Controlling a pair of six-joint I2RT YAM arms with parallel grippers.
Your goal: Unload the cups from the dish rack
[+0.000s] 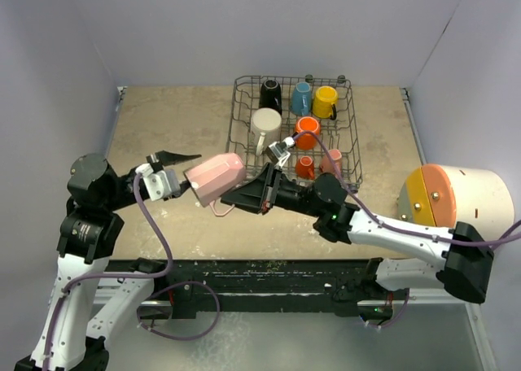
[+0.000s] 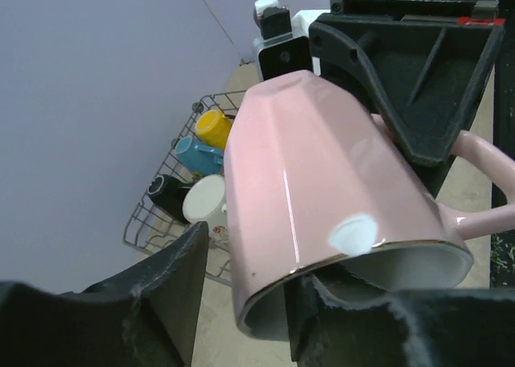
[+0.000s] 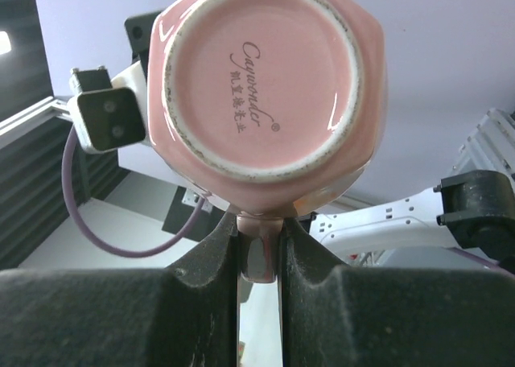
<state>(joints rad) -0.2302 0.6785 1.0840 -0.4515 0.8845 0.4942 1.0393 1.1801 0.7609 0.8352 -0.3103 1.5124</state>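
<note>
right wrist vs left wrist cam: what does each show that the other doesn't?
Right wrist only: the pink mug seen base-on, with its printed mark, and the right hand pinching the handle.
Left wrist only: the mug's gold-edged rim and white inside; the dish rack holding the yellow cup, blue cup, black cup and white cup; the left hand straddling the rim, with a gap beside one finger.
Both: the pink mug between the two hands.
</note>
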